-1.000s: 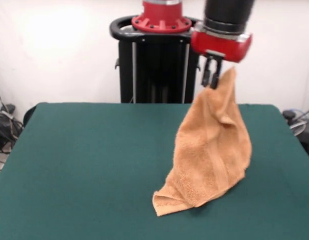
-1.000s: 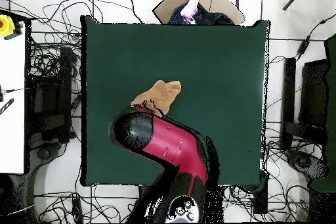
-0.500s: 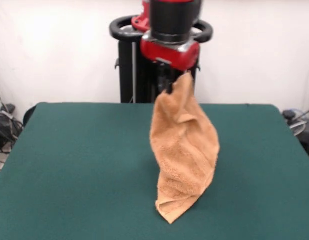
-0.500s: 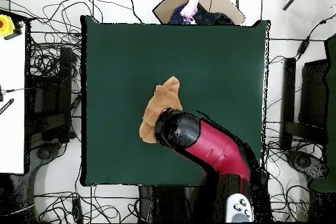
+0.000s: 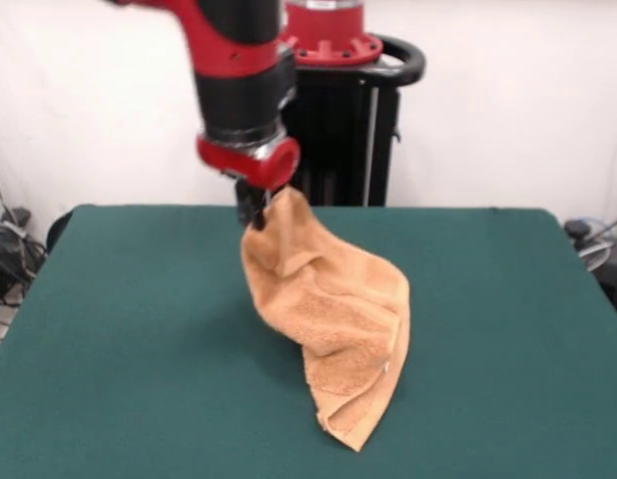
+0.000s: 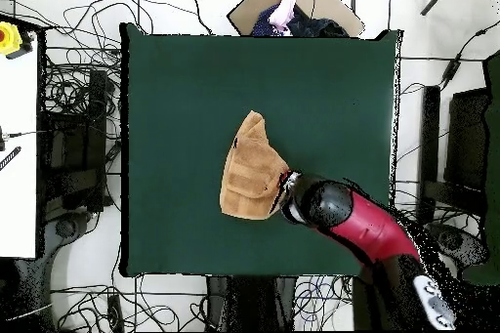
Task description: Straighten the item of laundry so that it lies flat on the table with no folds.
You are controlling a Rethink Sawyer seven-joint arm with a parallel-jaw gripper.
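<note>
The item of laundry (image 5: 333,309) is an orange-tan terry towel, hanging by one corner from my gripper (image 5: 255,213) and draping down to the right, with its lower tip on the dark green table (image 5: 119,349). My gripper is shut on the towel's top corner. A small white tag shows near its lower right edge. From overhead, the towel (image 6: 249,171) lies bunched and folded near the table's (image 6: 176,85) middle, with my gripper (image 6: 286,185) at its right side.
The red and black arm (image 6: 356,227) reaches in over the table's lower right edge in the overhead view. Pieces of cloth (image 6: 284,9) and an open cardboard box show beyond the table's top edge. Cables lie on the floor around the table.
My gripper has swept left across the front view and come down lower, dragging the towel's held corner with it. The towel now trails down to the right instead of to the left.
</note>
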